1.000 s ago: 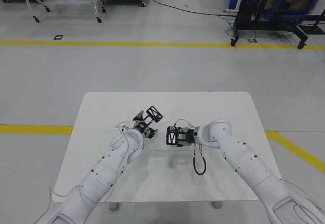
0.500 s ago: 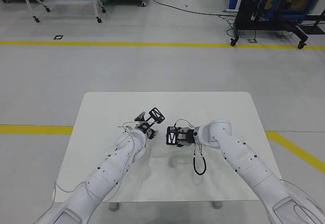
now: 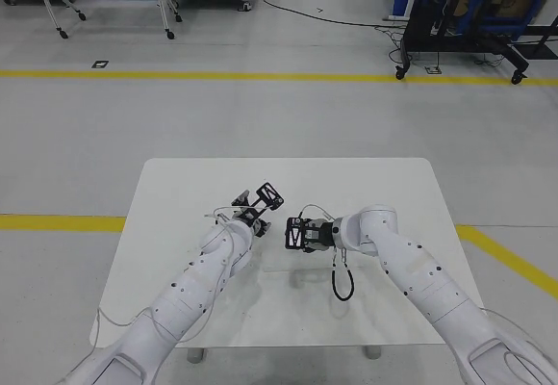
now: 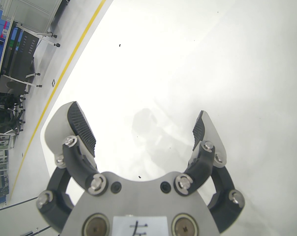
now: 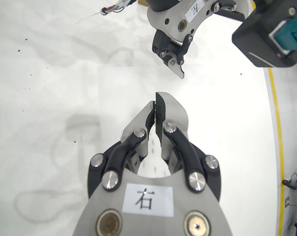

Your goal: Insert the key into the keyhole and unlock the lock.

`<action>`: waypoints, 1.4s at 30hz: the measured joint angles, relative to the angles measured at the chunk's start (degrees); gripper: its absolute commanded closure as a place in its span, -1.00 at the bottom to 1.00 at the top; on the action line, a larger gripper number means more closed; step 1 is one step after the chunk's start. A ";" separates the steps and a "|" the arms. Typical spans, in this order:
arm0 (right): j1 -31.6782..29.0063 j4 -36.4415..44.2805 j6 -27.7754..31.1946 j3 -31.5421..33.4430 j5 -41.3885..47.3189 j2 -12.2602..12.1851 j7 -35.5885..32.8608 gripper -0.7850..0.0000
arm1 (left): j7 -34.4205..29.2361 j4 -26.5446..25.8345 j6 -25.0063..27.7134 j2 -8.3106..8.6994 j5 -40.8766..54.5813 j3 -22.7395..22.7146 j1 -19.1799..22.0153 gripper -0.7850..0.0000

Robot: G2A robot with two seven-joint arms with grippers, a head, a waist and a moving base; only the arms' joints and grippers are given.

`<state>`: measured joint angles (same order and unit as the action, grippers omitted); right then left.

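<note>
Left gripper (image 4: 138, 114): hangs over the table, jaws spread wide.
Pads (image 4: 80, 126): ribbed, black, facing each other.
Table (image 4: 187, 50): white, with a few dark specks (image 4: 120, 45).
Floor: yellow line (image 4: 72, 55) runs past the table edge, grey cabinet (image 4: 32, 1) beyond it.

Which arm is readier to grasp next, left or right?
Left, likely: the left gripper is open with nothing between its fingers, above the table. The right gripper is shut and must open first.
</note>
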<state>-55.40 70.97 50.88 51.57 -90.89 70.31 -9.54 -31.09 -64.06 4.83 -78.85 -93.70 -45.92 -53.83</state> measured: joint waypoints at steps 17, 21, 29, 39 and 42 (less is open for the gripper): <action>-16.20 7.05 -0.36 17.78 -2.25 -6.41 46.13 1.00 | 2.38 -4.23 -0.68 0.45 -2.76 -4.04 -2.13 -1.00; -17.53 6.94 0.38 19.00 -2.51 -6.90 54.25 1.00 | 6.66 -7.55 1.30 0.98 -0.03 -6.58 -4.10 -1.00; -17.45 6.94 0.34 18.93 -2.49 -6.87 52.20 1.00 | 7.64 -8.17 2.03 1.08 0.44 -6.91 -4.50 -1.00; -16.13 3.38 2.61 17.39 12.08 -5.64 52.24 1.00 | 34.91 -6.92 27.01 5.26 18.86 -22.03 -12.43 -1.00; -14.27 0.33 5.73 15.74 20.21 -4.86 50.62 1.00 | 42.41 0.82 46.00 6.44 25.42 -25.50 -9.46 -1.00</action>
<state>-69.67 71.30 56.60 67.31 -70.68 65.45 41.08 11.32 -63.24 50.84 -72.42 -68.28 -71.41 -63.29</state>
